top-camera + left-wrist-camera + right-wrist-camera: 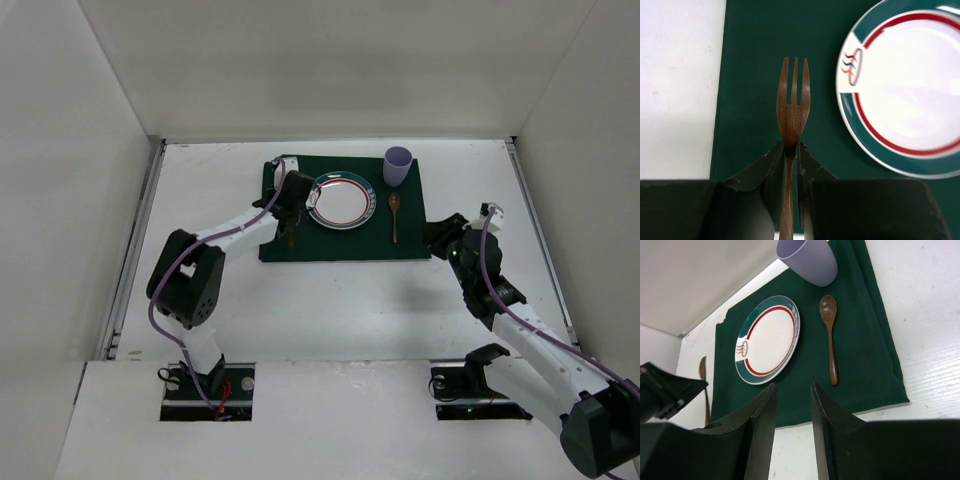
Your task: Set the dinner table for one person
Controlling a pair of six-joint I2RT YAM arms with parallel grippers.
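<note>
Left fingers point(790, 146): pinched shut on the fork point(793, 95) handle, tines pointing away, over the mat point(750, 60) just left of the plate point(905, 90).
Right fingers point(792, 386): partly open, holding nothing (just off the mat's near right corner).
Desk point(330, 310): white, beneath both arms; the mat lies far-centre on it.
Spoon point(829, 335): right of the plate, with the cup point(810, 260) beyond it.

The top camera looks steeply down from behind the arm bases over the whole bench point(330, 300). The left wrist camera hangs close above the placemat point(755, 60), looking past its fingers point(771, 170). The right wrist camera looks obliquely from farther off; all three share the plate point(343, 200) and fork point(793, 100)
</note>
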